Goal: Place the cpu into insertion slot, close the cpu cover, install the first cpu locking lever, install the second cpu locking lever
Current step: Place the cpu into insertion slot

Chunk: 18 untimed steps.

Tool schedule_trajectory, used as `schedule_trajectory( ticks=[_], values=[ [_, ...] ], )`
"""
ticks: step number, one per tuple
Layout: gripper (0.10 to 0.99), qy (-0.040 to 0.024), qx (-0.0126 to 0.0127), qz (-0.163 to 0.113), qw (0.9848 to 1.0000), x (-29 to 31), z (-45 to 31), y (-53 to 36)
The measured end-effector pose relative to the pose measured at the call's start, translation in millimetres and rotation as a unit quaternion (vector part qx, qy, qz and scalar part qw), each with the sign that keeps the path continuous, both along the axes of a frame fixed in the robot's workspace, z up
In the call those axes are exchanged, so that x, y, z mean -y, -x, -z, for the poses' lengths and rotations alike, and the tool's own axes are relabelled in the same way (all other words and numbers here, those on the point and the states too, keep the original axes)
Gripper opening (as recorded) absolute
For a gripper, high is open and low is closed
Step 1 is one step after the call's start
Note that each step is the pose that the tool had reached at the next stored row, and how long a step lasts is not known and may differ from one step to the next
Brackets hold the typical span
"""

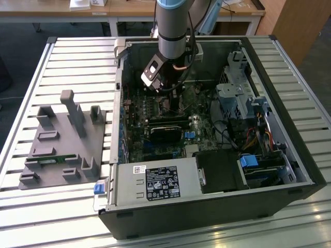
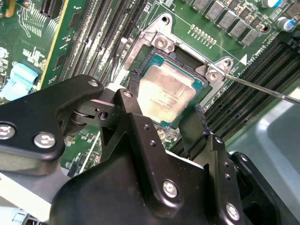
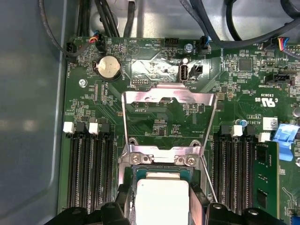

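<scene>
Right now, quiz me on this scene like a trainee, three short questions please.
1. True or false: the cover is shut over the cpu.
2. The gripper is nearest the: A cpu, B grey tray, C power supply?
3. In the first wrist view, what round silver part sits on the board?
Key: 1 false; 2 A; 3 the coin battery.
</scene>
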<state>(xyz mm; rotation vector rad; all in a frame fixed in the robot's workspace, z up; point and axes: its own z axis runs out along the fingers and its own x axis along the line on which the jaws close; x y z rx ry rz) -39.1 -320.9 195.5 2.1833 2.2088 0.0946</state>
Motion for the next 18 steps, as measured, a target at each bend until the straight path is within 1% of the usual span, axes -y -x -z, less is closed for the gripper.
schedule_trajectory(
  ticks=[3, 6, 7, 9, 11, 12, 13, 14, 15, 17, 18],
  values=[
    [0.612, -0.0001, 0.0000, 0.000, 1.0000, 0.0, -4.0, 0.0],
    [0.612, -0.0002, -0.0005, 0.000, 1.0000, 0.5, -5.4, -0.5],
    [0.612, -0.0004, -0.0012, 0.000, 1.0000, 0.9, -5.4, -1.4],
    [0.596, -0.0010, -0.0036, 0.000, 1.0000, 1.7, -5.5, -3.6],
    [0.471, -0.0019, -0.0067, 0.000, 1.0000, 2.0, -6.2, -5.6],
    [0.471, -0.0024, -0.0082, 0.000, 1.0000, 2.0, -6.7, -6.2],
    [0.412, -0.0027, -0.0093, 0.000, 1.0000, 2.1, -7.5, -6.4],
    [0.357, -0.0028, -0.0094, 0.000, 1.0000, 2.0, -8.2, -6.4],
    [0.357, -0.0028, -0.0094, 0.000, 1.0000, 2.1, -9.1, -6.4],
    [0.243, -0.0029, -0.0094, 0.000, 1.0000, 2.1, -10.2, -6.4],
    [0.243, -0.0029, -0.0095, 0.000, 1.0000, 2.1, -10.6, -6.4]
  ],
)
